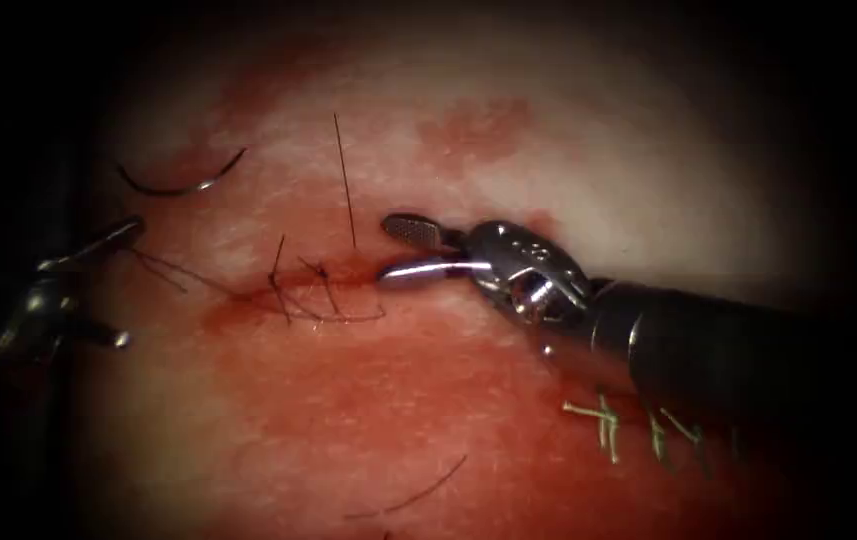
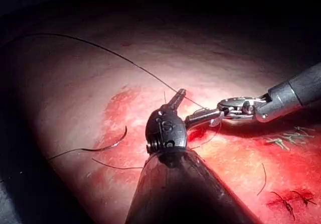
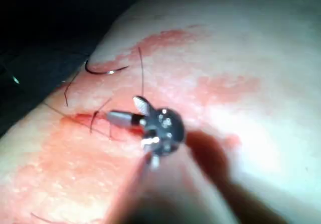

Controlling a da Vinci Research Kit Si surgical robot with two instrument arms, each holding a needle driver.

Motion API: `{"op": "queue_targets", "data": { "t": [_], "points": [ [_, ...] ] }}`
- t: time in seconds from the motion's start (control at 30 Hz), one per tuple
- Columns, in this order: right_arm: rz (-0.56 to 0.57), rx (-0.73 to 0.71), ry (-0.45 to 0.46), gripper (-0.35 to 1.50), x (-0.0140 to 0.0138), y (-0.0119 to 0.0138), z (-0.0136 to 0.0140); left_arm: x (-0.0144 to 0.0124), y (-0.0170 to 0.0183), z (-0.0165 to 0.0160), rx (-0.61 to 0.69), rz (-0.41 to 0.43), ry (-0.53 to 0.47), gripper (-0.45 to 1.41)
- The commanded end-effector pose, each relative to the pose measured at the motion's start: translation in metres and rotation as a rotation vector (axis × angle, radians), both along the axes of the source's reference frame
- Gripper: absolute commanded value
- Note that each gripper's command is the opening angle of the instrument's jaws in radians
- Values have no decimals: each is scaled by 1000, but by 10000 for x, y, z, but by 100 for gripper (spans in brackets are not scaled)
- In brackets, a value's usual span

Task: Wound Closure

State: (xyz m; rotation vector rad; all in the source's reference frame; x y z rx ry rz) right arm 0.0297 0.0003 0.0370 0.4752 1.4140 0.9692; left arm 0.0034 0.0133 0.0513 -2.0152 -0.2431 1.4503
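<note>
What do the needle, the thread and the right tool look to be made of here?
Needle: lies free on the tissue, thin polished metal by its glint. Thread: fine dark filament, likely synthetic; material unclear. Right tool: open, holding nothing; bright steel, one jaw face cross-hatched.

needle (image 1: 183, 182) lying on tissue (image 1: 568, 170) behind cut (image 1: 318, 285), well left of right tool (image 1: 403, 250)

It was a surgical practice bench: tissue (image 1: 568, 160) with a stitched cut (image 1: 318, 290) lay lit amid darkness.
</note>
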Motion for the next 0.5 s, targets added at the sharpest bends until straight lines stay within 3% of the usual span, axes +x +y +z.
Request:
{"op": "queue_targets", "data": {
  "t": [0.03,0.23,0.3,0.43,0.5],
  "points": [
    [-1,-2,2,104,8,1,4,-4,6,4,10,-11,14,52],
    [-1,-2,2,104,8,0,4,0,13,4,29,-48,33,52],
    [-1,-3,2,103,8,0,5,-1,15,-1,65,-56,2,39],
    [0,-5,2,103,9,-2,5,-2,26,-13,73,-74,-13,32],
    [-1,-5,2,103,9,-3,6,-2,27,-15,75,-74,-12,9]
  ]
}}
